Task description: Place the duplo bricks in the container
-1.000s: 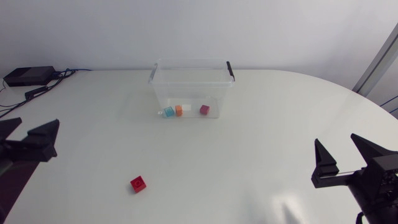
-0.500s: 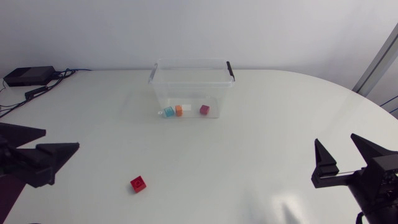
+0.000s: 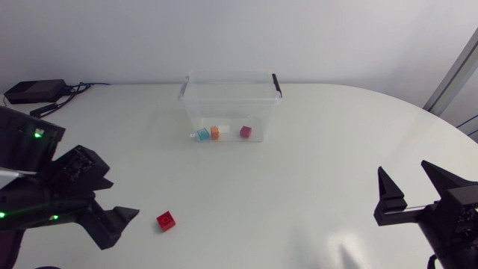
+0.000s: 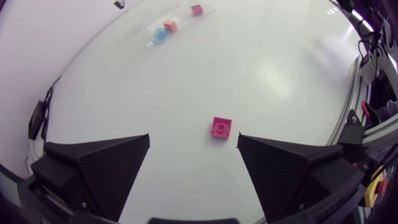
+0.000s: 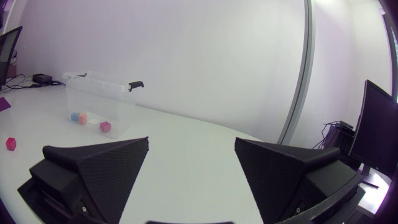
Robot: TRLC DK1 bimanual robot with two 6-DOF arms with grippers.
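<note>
White table (image 3: 321, 164): red brick (image 4: 221, 127) ahead of open left end effector (image 4: 193, 137); right end effector (image 5: 192, 141) open, both empty.

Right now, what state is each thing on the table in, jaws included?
Container, upright, open at the top.
Blue brick, inside the container, on its floor.
Orange brick, inside, beside the blue one.
Maroon brick, inside the container.
Red brick, loose on the table, outside the container.
Left arm, jaws open, empty, red brick just ahead.
Right arm, jaws open, empty.
</note>
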